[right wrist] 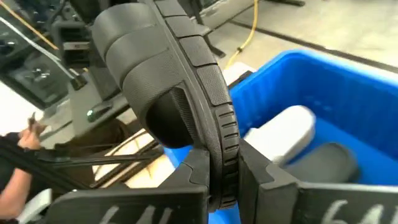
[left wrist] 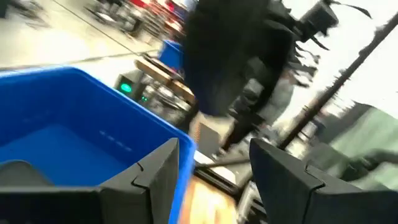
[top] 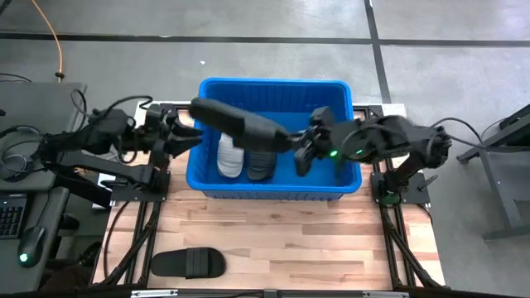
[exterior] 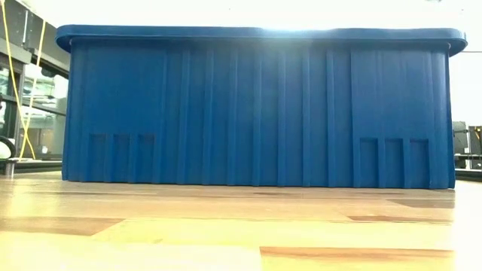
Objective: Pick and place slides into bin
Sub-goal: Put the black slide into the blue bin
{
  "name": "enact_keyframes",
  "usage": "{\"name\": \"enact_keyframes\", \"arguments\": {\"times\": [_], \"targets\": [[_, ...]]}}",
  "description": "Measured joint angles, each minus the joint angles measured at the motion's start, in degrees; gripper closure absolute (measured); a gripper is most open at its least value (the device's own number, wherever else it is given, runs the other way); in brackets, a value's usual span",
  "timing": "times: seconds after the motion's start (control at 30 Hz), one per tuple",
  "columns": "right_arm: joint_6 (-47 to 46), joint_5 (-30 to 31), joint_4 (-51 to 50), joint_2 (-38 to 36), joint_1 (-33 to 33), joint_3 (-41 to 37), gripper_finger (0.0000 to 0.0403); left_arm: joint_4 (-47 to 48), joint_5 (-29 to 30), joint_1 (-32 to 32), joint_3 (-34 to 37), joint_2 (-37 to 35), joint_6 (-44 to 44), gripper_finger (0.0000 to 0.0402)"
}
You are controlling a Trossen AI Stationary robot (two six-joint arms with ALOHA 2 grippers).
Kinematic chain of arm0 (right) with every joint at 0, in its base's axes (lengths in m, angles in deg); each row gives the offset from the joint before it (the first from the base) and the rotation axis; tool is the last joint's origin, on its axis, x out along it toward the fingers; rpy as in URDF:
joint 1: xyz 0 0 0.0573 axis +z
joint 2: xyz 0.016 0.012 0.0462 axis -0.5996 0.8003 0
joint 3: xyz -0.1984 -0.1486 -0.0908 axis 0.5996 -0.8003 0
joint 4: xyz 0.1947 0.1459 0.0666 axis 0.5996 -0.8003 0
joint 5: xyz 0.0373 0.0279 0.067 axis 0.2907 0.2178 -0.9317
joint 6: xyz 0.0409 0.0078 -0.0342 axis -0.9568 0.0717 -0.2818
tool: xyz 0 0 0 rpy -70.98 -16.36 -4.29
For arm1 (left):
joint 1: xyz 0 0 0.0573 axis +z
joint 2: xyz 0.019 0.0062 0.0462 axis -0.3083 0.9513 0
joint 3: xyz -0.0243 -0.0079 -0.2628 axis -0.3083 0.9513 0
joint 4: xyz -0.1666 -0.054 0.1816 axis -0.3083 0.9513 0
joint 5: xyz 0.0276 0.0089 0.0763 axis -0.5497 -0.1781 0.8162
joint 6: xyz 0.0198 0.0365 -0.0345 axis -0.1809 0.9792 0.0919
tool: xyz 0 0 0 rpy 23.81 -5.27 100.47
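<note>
Right wrist view showed my right gripper (right wrist: 222, 180) pinched on the edge of a black slide (right wrist: 177, 93), held over the bin (top: 335, 91). Left gripper (left wrist: 214, 165) stood half open and empty at the bin's left rim. Thin edge grip could slip, I reckoned. High view alone caught another slide (top: 188, 262) on the table (top: 331, 240).
</note>
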Motion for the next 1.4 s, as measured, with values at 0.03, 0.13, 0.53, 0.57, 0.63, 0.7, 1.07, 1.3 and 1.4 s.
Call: {"name": "enact_keyframes", "arguments": {"times": [0.03,0.13,0.53,0.57,0.63,0.7,1.07,1.3,1.4], "targets": [[-0.16,-0.56,2.9,0.06,0.0,-2.06,0.0393,-1.04,1.74,0.03,0.79,0.02,-0.35,0.0218],[-2.77,-0.27,11.6,-0.15,0.02,-8.41,0.0393,-4.35,3.59,0.12,1.99,0.09,0.29,0.0218],[-0.55,6.13,60.36,-10.81,0.31,-42.75,0.0393,-8.06,-3.3,0.08,1.94,-1.97,6.19,0.024],[-1.14,5.67,65.67,-12.05,0.26,-46.4,0.0393,-8.78,-3.93,0.03,1.94,-2.3,6.04,0.0247],[-1.85,5.55,74.7,-13.6,0.27,-52.61,0.0393,-10.28,-4.98,0.08,1.94,-2.77,6.26,0.0262],[-2.51,5.13,81.48,-14.44,0.38,-57.83,0.0393,-11.49,-5.25,0.08,1.93,-3.1,6.39,0.0278],[-8.13,5.1,88.79,-11.67,-0.17,-60.6,0.0393,-10.3,-1.37,0.08,1.96,0.15,0.32,0.0296],[-23.53,6.01,82.77,-11.32,-4.29,-60.41,0.0393,-6.04,-1.55,0.08,1.94,0.19,-1.44,0.0296],[-28.83,6.87,82.35,-11.34,-5.13,-60.41,0.0393,-5.34,-1.99,0.08,1.94,-0.05,-2.29,0.0296]]}}
